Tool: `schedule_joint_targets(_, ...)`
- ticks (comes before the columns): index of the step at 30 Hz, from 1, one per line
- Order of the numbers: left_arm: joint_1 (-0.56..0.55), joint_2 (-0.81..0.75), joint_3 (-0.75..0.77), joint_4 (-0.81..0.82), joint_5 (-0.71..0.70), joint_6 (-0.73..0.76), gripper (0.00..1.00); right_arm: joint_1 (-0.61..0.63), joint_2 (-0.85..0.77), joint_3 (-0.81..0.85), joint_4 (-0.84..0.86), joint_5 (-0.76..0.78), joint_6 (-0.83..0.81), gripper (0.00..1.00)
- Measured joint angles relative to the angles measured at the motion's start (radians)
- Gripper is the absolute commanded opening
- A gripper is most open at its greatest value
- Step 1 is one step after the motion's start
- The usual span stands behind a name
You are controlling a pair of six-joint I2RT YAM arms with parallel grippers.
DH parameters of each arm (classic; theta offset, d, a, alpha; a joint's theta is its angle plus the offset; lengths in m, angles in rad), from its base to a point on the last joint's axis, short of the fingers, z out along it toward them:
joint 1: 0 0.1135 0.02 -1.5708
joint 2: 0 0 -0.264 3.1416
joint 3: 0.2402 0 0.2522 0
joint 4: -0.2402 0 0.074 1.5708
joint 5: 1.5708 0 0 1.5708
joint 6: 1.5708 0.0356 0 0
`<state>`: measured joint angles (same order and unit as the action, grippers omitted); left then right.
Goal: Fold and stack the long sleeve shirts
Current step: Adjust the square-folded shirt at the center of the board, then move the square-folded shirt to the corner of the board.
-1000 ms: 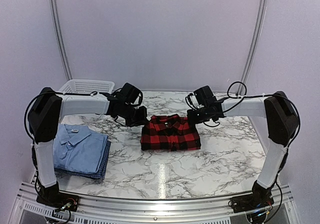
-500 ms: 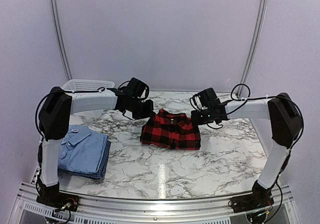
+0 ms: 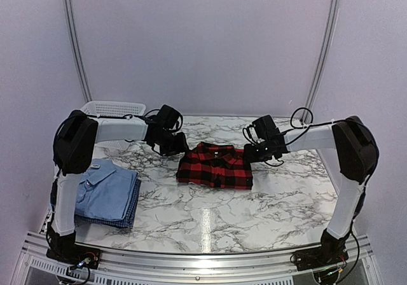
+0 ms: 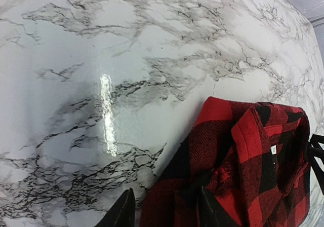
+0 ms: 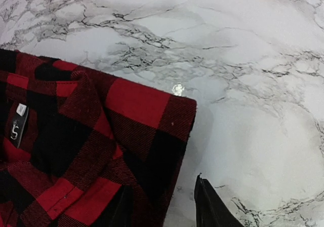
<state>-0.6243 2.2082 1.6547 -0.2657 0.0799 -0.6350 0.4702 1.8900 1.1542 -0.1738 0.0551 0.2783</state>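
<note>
The red-and-black plaid shirt [image 3: 215,166] lies folded flat at the middle of the marble table, collar towards the back. My left gripper [image 3: 175,146] hangs low at its back left corner. In the left wrist view it [image 4: 164,196] is open, one finger over bare marble and the other over the plaid cloth [image 4: 243,171]. My right gripper [image 3: 254,150] is at the back right corner, also open [image 5: 159,191], straddling the plaid edge [image 5: 76,156]. A folded light blue collared shirt [image 3: 102,186] rests on a blue checked one [image 3: 130,212] at the front left.
A white mesh basket [image 3: 111,109] stands at the back left corner behind the left arm. Bare marble table [image 3: 254,215] lies in front of and to the right of the plaid shirt. Pale walls close in the back and sides.
Both grippers carried the plaid shirt's far edge a little back and down, then opened and let it go. It now lies flat.
</note>
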Motion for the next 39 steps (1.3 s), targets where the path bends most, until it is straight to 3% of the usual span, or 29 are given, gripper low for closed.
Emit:
schedule_joint_targets(4, 0.005, -0.072, -0.051, -0.004, -0.030, 0.012, 0.46, 0.019, -0.064, 0.006, -0.047, 0.008, 0.000, 0.44)
schedule_joint_targets(12, -0.009, -0.296, -0.214, -0.007, 0.003, 0.013, 0.29, 0.159, -0.162, 0.043, -0.069, -0.002, 0.029, 0.36)
schedule_joint_targets(21, -0.114, -0.243, -0.241, 0.065, 0.156, -0.014, 0.16, 0.320, -0.124, 0.044, -0.072, -0.008, 0.105, 0.35)
schedule_joint_targets(27, -0.146, -0.188, -0.340, 0.137, 0.198, -0.076, 0.11, 0.369, -0.079, 0.029, -0.063, 0.005, 0.142, 0.43)
schedule_joint_targets(39, -0.146, -0.210, -0.423, 0.219, 0.196, -0.124, 0.14, 0.381, -0.009, -0.009, -0.055, 0.077, 0.166, 0.57)
